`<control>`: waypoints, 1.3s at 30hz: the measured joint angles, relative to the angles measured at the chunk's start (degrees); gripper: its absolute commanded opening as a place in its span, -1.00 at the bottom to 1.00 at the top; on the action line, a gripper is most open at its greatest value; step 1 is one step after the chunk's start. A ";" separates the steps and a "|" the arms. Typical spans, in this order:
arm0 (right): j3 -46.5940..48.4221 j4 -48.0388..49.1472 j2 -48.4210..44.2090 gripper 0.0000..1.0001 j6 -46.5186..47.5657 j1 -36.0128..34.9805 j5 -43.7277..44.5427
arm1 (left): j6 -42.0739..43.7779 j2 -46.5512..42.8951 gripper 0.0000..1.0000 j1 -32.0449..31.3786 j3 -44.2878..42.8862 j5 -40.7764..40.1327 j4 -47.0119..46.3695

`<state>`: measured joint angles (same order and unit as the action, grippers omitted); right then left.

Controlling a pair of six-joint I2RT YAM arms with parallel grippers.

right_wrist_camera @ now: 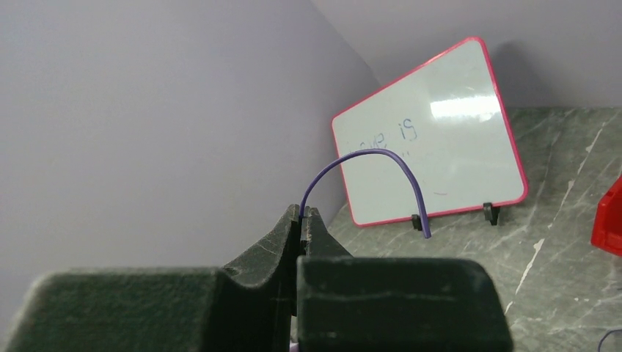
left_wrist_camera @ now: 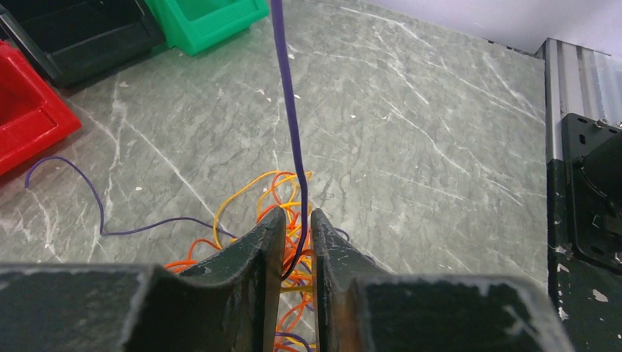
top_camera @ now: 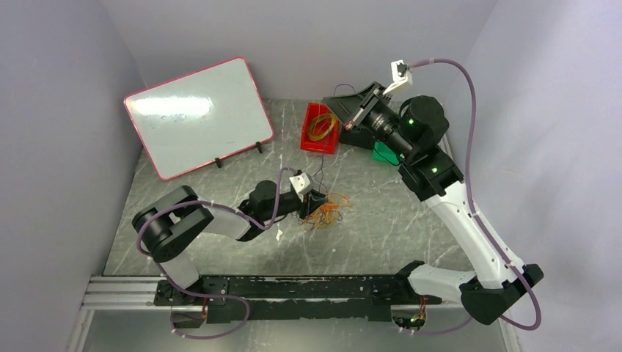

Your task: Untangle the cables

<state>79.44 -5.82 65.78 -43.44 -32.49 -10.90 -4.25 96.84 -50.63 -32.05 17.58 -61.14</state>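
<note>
Cables [top_camera: 328, 209] in orange, yellow and purple lie in a loose tangle on the grey marbled table [top_camera: 411, 220], just below the top view's centre. The left end effector [top_camera: 315, 204] sits low at the tangle's left edge. In the left wrist view its two dark fingers [left_wrist_camera: 249, 257] stand a narrow slit apart over the orange and yellow loops. A single purple cable [left_wrist_camera: 290, 110] rises from that slit straight up to the top edge of the frame. I cannot tell whether the fingers actually pinch it. A second purple strand trails off along the table toward the left of that frame.

The right end effector [top_camera: 352, 110] is raised in the upper middle of the top view, beside a red bin [top_camera: 312, 136] that holds a coil of yellow cable [top_camera: 323, 126]. In the right wrist view its jaws are closed on a purple cable, whose free end arches up and droops to the right.

A green bin [top_camera: 383, 152] sits under the right arm, and a black bin [left_wrist_camera: 81, 33] shows at the upper left of the left wrist view. A pink-framed whiteboard [top_camera: 198, 114] stands on clips at the upper left of the top view.
</note>
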 measured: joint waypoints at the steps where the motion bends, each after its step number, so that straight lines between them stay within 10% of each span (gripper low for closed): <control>1: 0.57 -0.39 0.07 -1.00 0.22 0.00 0.20 | 0.00 0.13 -0.34 -0.02 0.00 -0.11 0.00; 39: 23.85 -9.03 0.24 -1.00 12.39 0.00 13.75 | 0.37 3.61 -0.22 -0.22 2.12 -4.28 0.11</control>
<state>103.28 -14.85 66.02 -31.05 -32.49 2.85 -3.88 100.44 -50.85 -29.93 13.30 -61.04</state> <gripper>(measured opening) 0.018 0.394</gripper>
